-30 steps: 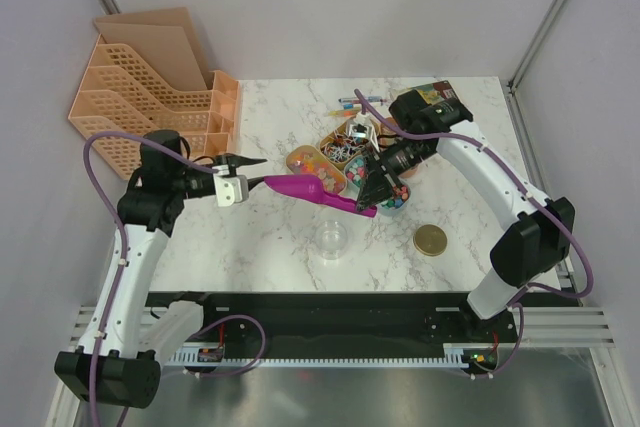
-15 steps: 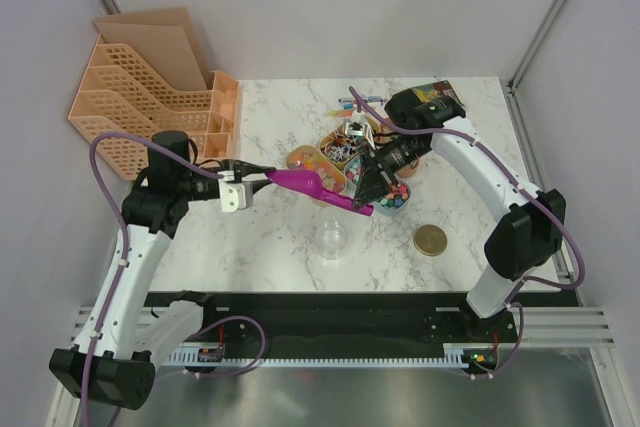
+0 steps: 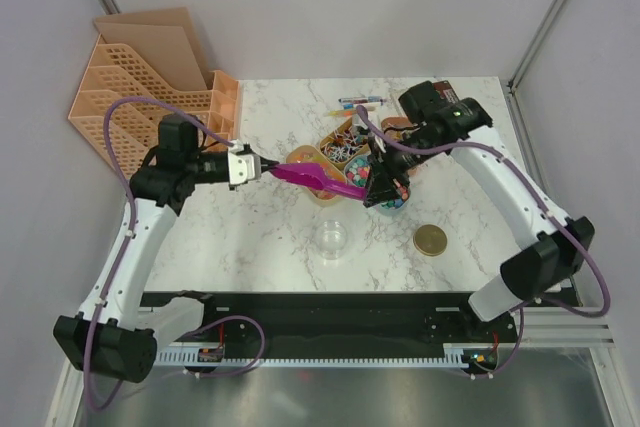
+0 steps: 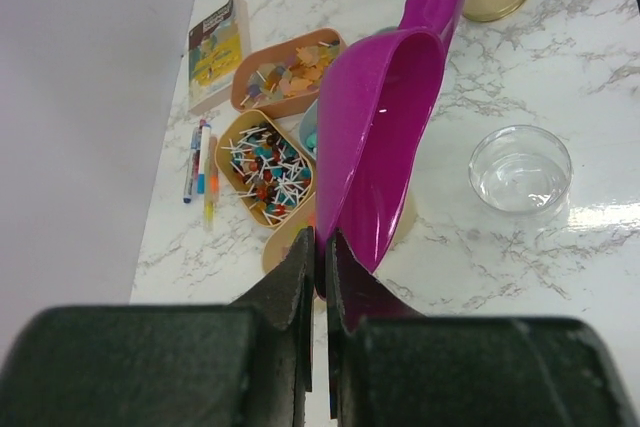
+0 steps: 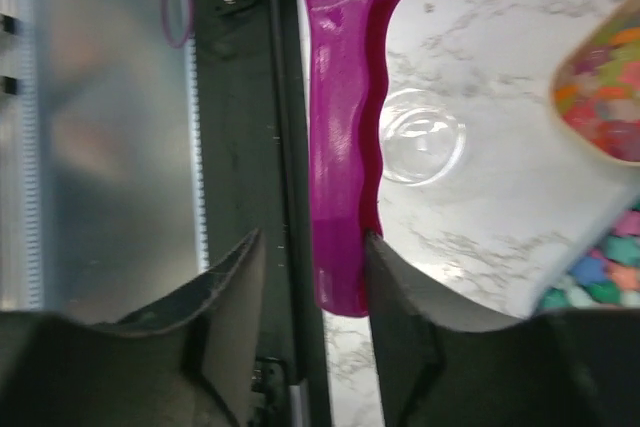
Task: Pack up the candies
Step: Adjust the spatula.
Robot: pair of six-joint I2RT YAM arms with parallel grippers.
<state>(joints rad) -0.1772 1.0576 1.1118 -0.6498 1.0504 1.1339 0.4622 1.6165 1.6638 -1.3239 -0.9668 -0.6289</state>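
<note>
left gripper (image 4: 320,247): shut tight, with the two fingers pinched on the rim of the scoop's bowl.
right gripper (image 5: 312,237): jaws stand apart with the end of the scoop's handle between them. there is a gap on one side of the handle. on the other side, contact cannot be confirmed.
scoop (image 3: 310,176): magenta plastic. it spans from the left gripper to the right gripper, bowl end at the left and handle end at the right. the bowl shows nothing inside in the left wrist view.
candies (image 3: 343,148): in shallow tan trays (image 4: 222,142) grouped on the table (image 3: 270,237), ahead of the left gripper, under and past the scoop, and just beside the right gripper.
candy kinds: one tray holds small mixed-colour sweets on white sticks and another holds pastel and orange chunks. the right wrist view shows bright orange-pink-yellow pieces, with teal and pink ones at its edge.
clear jar (image 3: 332,238): upright and open-topped on the table, on the arm-base side of the scoop and between the two grippers. it touches neither gripper.
gold lid (image 3: 431,240): flat on the table, near the right gripper on its arm-base side and apart from the jar.
pens (image 3: 360,102): lying flat beyond the trays, far from the left gripper.
yellow packet (image 4: 215,52): flat on the table just past the trays.
file racks (image 3: 150,97): orange, behind the left gripper at the table's far corner.
</note>
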